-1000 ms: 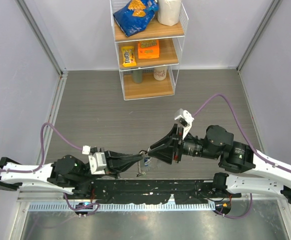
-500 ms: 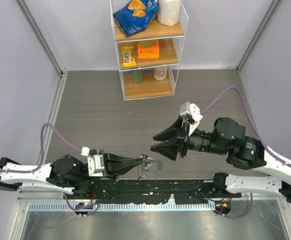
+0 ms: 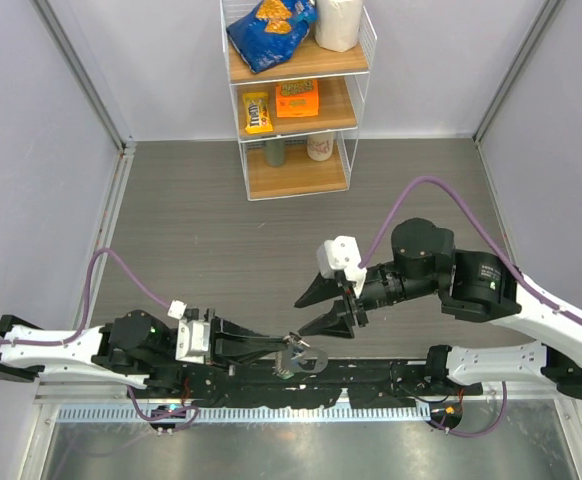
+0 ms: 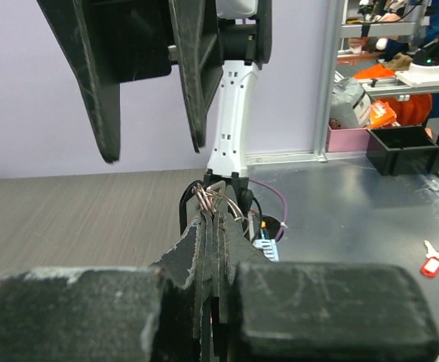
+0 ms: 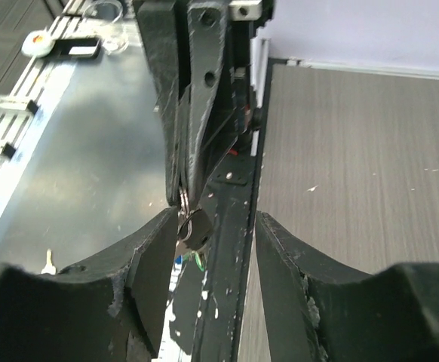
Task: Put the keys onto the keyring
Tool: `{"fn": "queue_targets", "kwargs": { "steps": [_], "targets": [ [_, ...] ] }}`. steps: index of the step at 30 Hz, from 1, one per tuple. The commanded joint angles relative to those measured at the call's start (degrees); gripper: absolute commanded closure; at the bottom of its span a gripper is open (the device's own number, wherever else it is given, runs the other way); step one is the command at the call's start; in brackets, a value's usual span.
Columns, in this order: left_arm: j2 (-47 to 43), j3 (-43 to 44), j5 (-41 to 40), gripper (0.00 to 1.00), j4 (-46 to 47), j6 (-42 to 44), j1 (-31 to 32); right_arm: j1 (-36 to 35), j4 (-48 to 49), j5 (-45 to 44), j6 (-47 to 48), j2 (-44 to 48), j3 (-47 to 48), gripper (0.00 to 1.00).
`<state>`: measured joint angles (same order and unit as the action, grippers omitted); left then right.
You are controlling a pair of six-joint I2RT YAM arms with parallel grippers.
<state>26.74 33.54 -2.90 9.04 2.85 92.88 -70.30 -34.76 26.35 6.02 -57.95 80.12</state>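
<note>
The keyring (image 3: 306,358) is being held high above the table, pinched at the tip of the left gripper (image 3: 289,347), whose jaws are being pressed together on the thin metal loops. The left gripper is being stretched out level, high above the table. The right gripper (image 3: 306,318) is being held above the ring, with its jaws about half open and nothing between them.

The step in hand is judged to be a re-grasp by the right gripper at the ring. It is likely being done best when the spread jaws are lowered squarely over the hanging part, one finger on each side, and closed only once the metal is centred between them. The left pinch is best left firm, so that the ring is not being twisted out of line.

In the right wrist view a small dark piece and a green tag (image 5: 198,260) are hanging below the left fingertips. The keys are not being made out apart from the ring. The ring's long axis appears to be running on from the left fingers, along the rail toward the right arm's base, but this is not being shown clearly.
</note>
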Motion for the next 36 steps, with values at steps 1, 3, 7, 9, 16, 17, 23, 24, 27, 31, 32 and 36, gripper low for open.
{"fn": "queue_targets", "kwargs": {
  "steps": [1,3,7,9,16,17,23,24,27,31,32,36],
  "targets": [
    [-0.55,3.11,4.29,1.0,2.56,-1.45,-0.07,-0.54,-4.08,8.18,6.45,-0.75,1.97,0.48],
    [-0.55,3.2,4.48,1.0,2.65,-1.45,-0.07,-0.8,-4.0,9.15,7.07,-1.02,1.27,0.49],
    [-0.46,3.11,4.74,1.0,2.74,-1.45,-0.07,-1.24,-2.42,9.51,6.99,-1.2,0.13,0.49],
    [-0.38,3.11,4.92,1.0,2.74,-1.36,-0.07,-1.5,-1.37,9.86,6.55,-1.2,-0.14,0.49],
    [-0.64,2.85,4.57,1.0,2.83,-1.18,-0.07,-2.73,1.36,10.48,4.88,-1.63,-0.31,0.49],
    [-0.73,2.76,4.57,1.0,2.83,-1.18,-0.07,-2.82,1.37,10.39,4.79,-1.81,-0.31,0.5],
    [-1.52,2.23,3.95,1.0,3.18,-1.18,-0.07,-3.35,1.81,10.3,4.44,-3.22,-0.49,0.55],
    [-1.69,2.32,4.04,1.0,3.27,-1.1,-0.07,-3.44,1.89,10.3,4.44,-3.31,-0.49,0.56],
    [-1.78,2.23,3.95,1.0,3.44,-1.09,-0.16,-3.7,1.98,10.21,4.44,-3.74,-0.4,0.59],
    [-1.78,2.23,3.77,1.0,3.44,-1.09,-0.07,-4.14,1.98,10.13,4.52,-3.75,-0.49,0.62],
    [-1.78,2.14,3.77,1.0,3.53,-1.09,-0.07,-4.23,1.98,10.04,4.53,-3.83,-0.49,0.63],
    [-1.87,2.06,3.6,1.0,3.71,-1.09,-0.07,-4.49,1.98,9.6,4.53,-3.92,-0.49,0.7]
  ]
}}
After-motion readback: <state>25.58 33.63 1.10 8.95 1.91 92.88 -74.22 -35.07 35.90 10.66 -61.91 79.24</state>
